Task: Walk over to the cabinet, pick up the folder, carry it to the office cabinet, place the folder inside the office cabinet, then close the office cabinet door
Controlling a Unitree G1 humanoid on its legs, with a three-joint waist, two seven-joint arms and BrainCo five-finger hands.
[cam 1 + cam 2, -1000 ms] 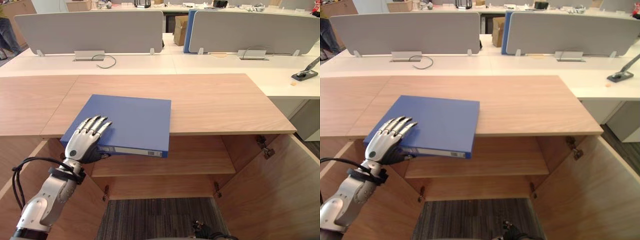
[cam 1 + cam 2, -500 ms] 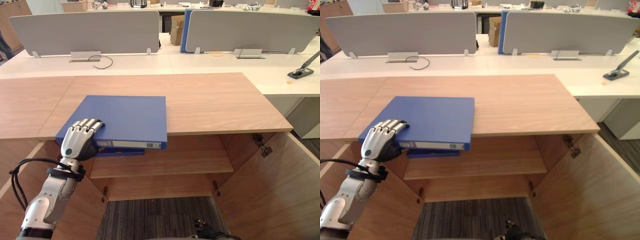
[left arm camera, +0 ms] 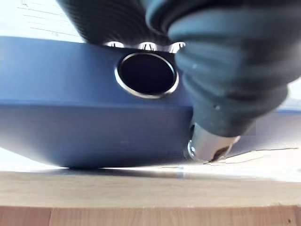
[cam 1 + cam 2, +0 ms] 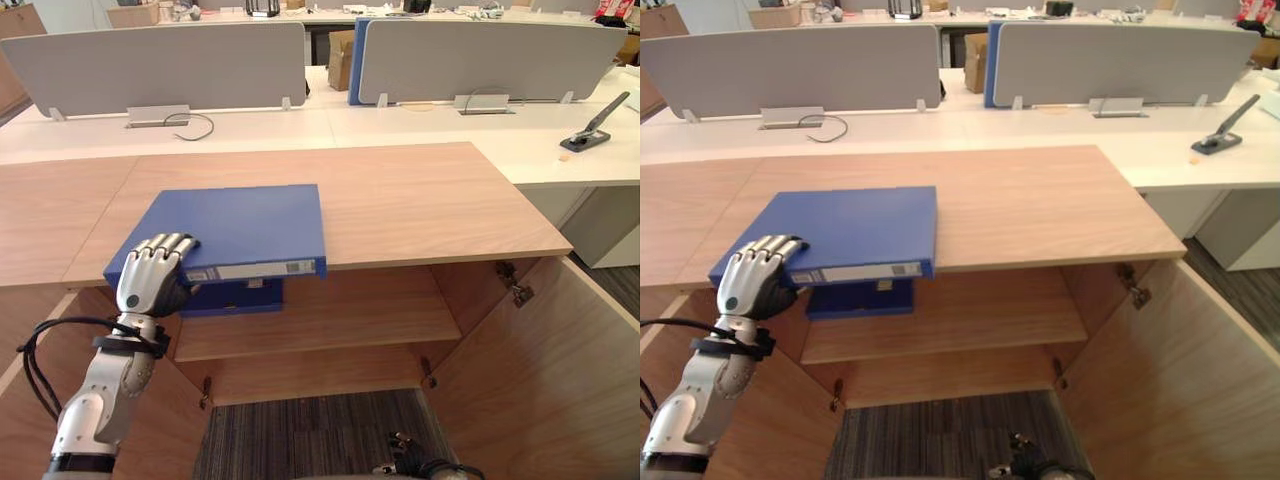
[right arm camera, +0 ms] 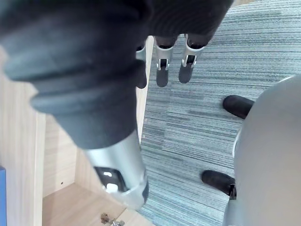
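A blue folder (image 4: 235,225) lies on the wooden cabinet top (image 4: 420,200), with its labelled spine past the front edge. Another blue folder lies below the spine, on the shelf in the open compartment. My left hand (image 4: 152,275) is curled round the spine's left end. In the left wrist view the fingers lie over the folder (image 3: 70,94) beside its round metal-rimmed hole, and the thumb (image 3: 225,84) presses from the other side. My right hand (image 5: 162,70) hangs with straight fingers above the grey carpet.
The cabinet below stands open, with a shelf (image 4: 330,320) inside and a door (image 4: 540,380) swung out at the right. Behind it are white desks with grey dividers (image 4: 160,65), a loose cable (image 4: 195,125) and a desk tool (image 4: 590,130) at the far right.
My left hand's fingers, flat on the folder's cover before, have curled round its spine. The spine has risen slightly and the other blue folder now shows beneath it. The camera has shifted slightly.
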